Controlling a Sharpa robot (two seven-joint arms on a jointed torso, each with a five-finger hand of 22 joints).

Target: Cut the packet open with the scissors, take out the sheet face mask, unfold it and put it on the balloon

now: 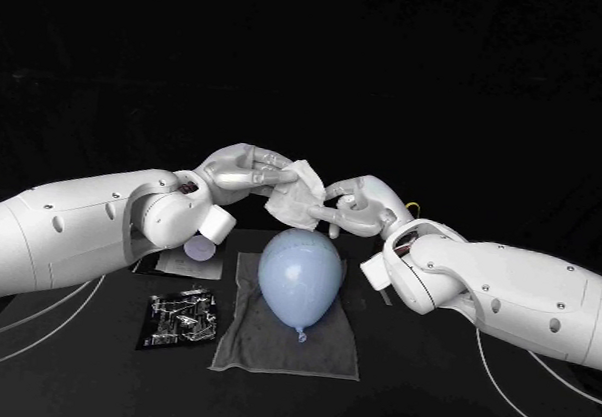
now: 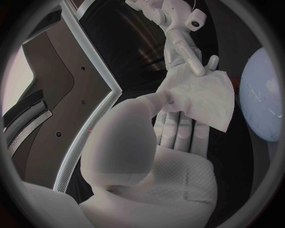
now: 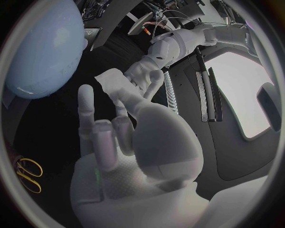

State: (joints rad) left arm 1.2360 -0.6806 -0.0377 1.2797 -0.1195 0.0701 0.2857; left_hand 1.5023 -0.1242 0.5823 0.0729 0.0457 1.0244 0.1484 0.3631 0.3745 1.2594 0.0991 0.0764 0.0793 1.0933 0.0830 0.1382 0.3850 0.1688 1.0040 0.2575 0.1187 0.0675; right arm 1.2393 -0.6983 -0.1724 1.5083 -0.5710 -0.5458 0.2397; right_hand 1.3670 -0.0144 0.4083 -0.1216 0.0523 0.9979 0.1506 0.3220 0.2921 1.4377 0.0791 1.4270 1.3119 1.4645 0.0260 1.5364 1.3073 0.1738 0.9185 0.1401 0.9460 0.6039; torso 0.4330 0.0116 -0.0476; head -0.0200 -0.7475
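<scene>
I read the left robot hand (image 1: 247,175) and the right robot hand (image 1: 356,204) raised together at the centre of the frame. Both are closed on the sheet face mask (image 1: 297,190), which hangs between them partly folded. The left pinches it against the thumb. The right appears to grip the opposite edge, though its contact is less plain. The balloon (image 1: 301,279) lies directly below, lower centre of the frame, on a grey cloth (image 1: 250,349) spread over the counter (image 1: 425,403), with its knot toward the bottom edge. I judge the step in hand to be the unfolding. Hazards: pulling the robot hands apart too quickly, or with unequal grip, could tear the wet sheet or strip it from one pinch, so that it drops crumpled onto the balloon. Layers clinging together could keep it folded. The balloon rests unrestrained, so a low or off-centre placement could roll it off the cloth. Hard fingertip contact could burst it.
</scene>
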